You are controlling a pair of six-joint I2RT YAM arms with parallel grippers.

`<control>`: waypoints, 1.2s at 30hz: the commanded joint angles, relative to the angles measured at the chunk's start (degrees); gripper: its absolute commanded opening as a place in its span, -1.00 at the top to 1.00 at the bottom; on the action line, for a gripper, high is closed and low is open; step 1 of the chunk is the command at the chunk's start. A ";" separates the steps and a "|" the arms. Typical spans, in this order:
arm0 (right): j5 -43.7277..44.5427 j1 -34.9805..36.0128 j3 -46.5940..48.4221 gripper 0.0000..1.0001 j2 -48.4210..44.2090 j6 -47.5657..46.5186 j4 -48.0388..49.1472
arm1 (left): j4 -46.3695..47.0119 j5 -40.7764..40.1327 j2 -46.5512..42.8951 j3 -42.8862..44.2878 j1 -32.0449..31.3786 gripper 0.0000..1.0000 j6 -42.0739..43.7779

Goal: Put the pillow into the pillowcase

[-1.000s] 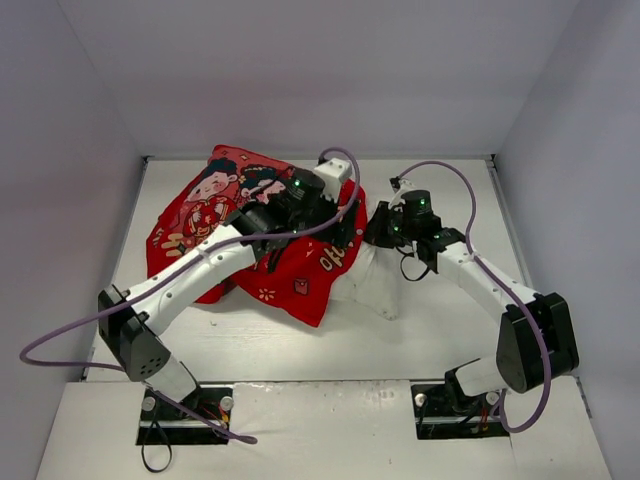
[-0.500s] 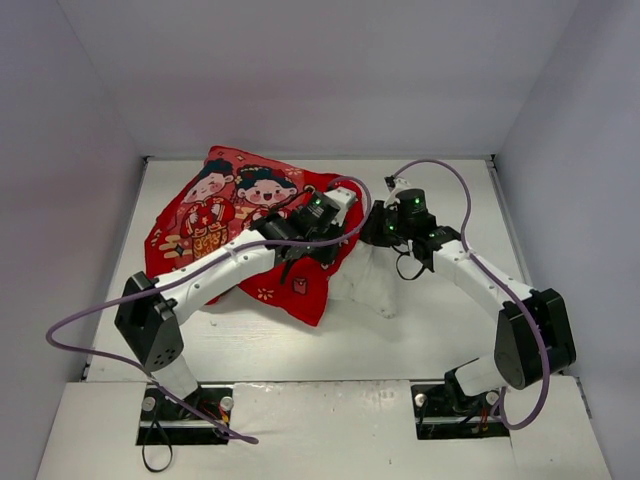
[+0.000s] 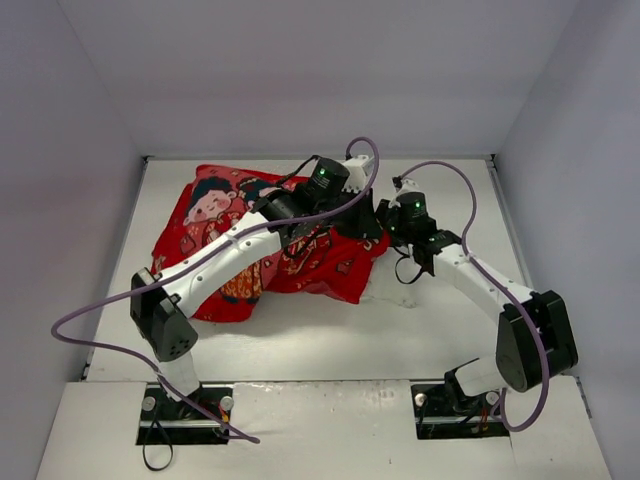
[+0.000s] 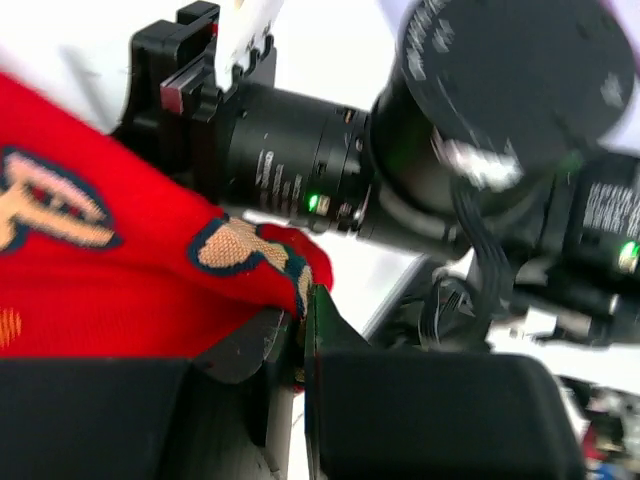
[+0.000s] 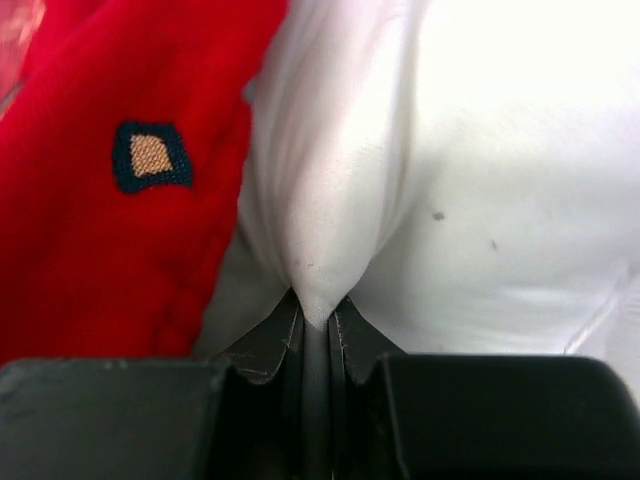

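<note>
Where the left gripper (image 4: 303, 335) meets the pillowcase (image 4: 90, 290), its two fingers are pressed together on a fold of the red edge, beside a tan, dark-outlined motif; the right gripper (image 5: 318, 335), close to that same edge, is clamped on a pinched peak of the pillow (image 5: 480, 180); the pillow is plain white, soft and creased, touching the pillowcase's right side, with only a pale sliver showing past its lower right corner from overhead; the pillowcase is bright red, rumpled, printed with a cartoon figure and gold marks, and lies on the table (image 3: 300, 340) beneath the left arm (image 3: 225, 255), which crosses it diagonally.
</note>
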 commanded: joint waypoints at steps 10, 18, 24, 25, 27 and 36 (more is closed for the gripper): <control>-2.07 4.37 -3.29 1.00 -5.07 -0.47 6.28 | 5.71 -7.27 -6.61 -6.40 4.89 -0.27 -2.79; -1.37 -1.32 3.11 0.09 -7.36 -8.22 -1.10 | -6.08 -28.85 -7.60 -1.05 6.38 -0.48 3.98; -2.43 -6.35 8.31 -0.31 -4.02 -8.49 -2.68 | -7.22 -26.75 -0.04 6.33 8.32 -0.48 3.37; -2.17 -6.70 8.57 -0.33 -3.49 -8.22 -2.77 | -7.40 -26.14 1.97 7.30 8.32 -0.48 3.28; -1.03 -6.96 8.83 -0.46 -1.65 -7.17 -2.69 | -7.49 -26.13 3.91 9.93 8.32 -0.48 3.46; -4.36 -7.23 10.42 -0.80 9.25 -5.76 -0.76 | -11.27 -25.95 15.78 17.85 8.41 -0.49 3.19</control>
